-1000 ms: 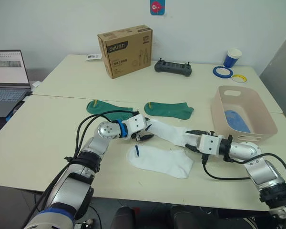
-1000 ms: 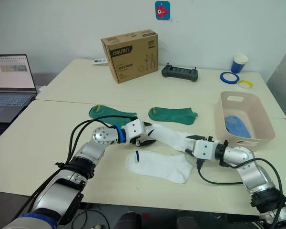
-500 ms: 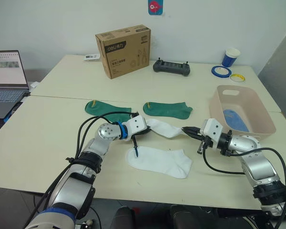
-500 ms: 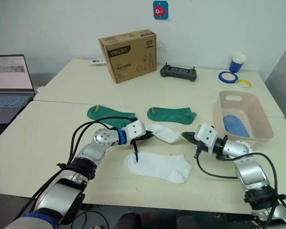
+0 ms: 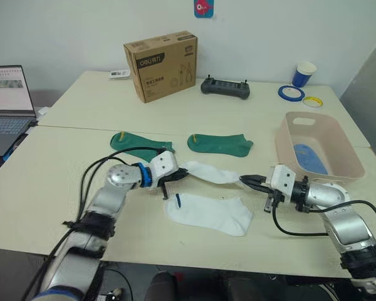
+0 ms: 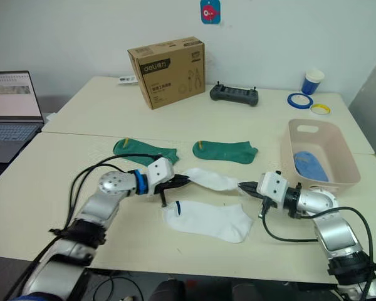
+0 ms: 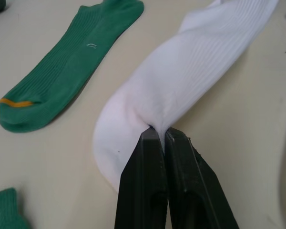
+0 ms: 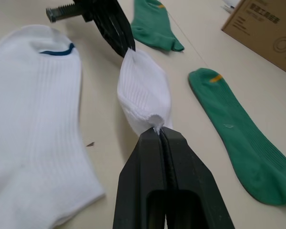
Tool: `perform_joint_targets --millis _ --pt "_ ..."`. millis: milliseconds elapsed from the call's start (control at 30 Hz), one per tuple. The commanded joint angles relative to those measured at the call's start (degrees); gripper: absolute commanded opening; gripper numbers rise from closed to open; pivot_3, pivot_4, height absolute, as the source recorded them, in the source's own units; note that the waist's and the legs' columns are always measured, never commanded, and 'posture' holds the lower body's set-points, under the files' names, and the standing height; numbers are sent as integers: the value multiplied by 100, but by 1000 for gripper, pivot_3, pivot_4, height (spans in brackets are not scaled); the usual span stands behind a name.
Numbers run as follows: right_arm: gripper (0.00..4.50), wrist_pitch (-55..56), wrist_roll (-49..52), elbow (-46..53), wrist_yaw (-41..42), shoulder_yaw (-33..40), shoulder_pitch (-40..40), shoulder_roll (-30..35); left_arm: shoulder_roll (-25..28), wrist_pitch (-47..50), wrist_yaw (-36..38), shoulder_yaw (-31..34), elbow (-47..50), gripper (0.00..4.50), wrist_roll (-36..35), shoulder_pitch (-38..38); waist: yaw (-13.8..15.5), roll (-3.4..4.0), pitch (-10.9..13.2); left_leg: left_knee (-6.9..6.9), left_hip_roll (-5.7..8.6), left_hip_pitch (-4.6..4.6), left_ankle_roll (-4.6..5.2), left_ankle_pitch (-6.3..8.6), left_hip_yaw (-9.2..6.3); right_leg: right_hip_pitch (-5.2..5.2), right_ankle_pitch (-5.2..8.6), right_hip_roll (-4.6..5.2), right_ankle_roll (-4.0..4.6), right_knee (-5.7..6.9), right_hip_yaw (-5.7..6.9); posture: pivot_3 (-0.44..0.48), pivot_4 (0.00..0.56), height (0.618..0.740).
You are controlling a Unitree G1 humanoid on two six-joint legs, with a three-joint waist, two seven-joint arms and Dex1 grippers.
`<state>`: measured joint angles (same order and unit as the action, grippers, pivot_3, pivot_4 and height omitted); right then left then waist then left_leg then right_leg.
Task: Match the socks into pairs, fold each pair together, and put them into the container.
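A white sock (image 5: 210, 172) hangs stretched between my two grippers, just above the table. My left gripper (image 7: 161, 132) is shut on one end of it and my right gripper (image 8: 159, 131) is shut on the other end. The second white sock (image 5: 208, 213), with a dark toe stripe, lies flat on the table right below. Two dark green socks (image 5: 135, 141) (image 5: 220, 143) lie side by side farther back. At the right stands the pale pink container (image 5: 348, 153) with a light blue sock (image 5: 310, 157) in it.
A brown cardboard box (image 5: 161, 65), a black controller (image 5: 225, 88), a blue cup (image 5: 304, 74) and tape rolls (image 5: 291, 93) stand at the back of the table. A laptop (image 5: 5, 100) sits at the far left. The table's front edge runs just below the flat white sock.
Both grippers have shut on the ends of the white sock and lifted it off the table. The left arm has since drawn back to the left, pulling the sock taut.
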<state>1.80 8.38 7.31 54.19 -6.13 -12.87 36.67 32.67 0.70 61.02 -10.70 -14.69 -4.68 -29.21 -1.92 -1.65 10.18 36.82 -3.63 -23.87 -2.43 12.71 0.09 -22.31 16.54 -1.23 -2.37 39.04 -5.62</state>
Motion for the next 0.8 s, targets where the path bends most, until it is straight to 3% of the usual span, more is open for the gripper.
perform_joint_targets --millis 33,200,400,500,600,633,800 --pt "0 80 180 406 130 90 226 121 433 901 299 149 1531 14 -428 443 5 1 1 0 1 1 0 0 -1 1 2 1 0 0 2 0 150 740" --pt "0 71 386 771 450 173 807 416 954 1661 368 295 2720 14 -772 1292 11 2 2 4 3 4 0 0 2 5 18 9 -5 -2 2 0 150 740" --pt "0 156 297 1119 561 80 1285 605 951 1956 52 215 3219 14 -765 1816 8 0 2 12 6 11 0 0 7 9 28 18 18 0 -2 0 150 740" --pt "646 101 290 1141 470 109 1299 571 810 1965 -79 202 3204 715 -838 1871 8 1 2 14 7 11 0 0 8 8 28 18 20 0 -3 0 150 740" --pt "1647 156 262 1191 538 128 1361 665 928 1764 -48 323 3098 1631 -797 1988 9 0 2 12 7 10 0 0 8 6 24 16 12 -1 -1 0 150 740" --pt "1691 244 201 1183 586 106 1388 716 978 1695 -5 392 3029 1940 -826 2015 11 0 2 9 7 10 0 0 7 5 21 17 7 -1 0 0 150 740" --pt "1691 562 -38 1095 594 -49 1349 750 1187 1012 259 421 2694 1940 -740 2056 11 0 2 3 3 10 0 0 4 3 24 13 11 0 6 0 150 740"
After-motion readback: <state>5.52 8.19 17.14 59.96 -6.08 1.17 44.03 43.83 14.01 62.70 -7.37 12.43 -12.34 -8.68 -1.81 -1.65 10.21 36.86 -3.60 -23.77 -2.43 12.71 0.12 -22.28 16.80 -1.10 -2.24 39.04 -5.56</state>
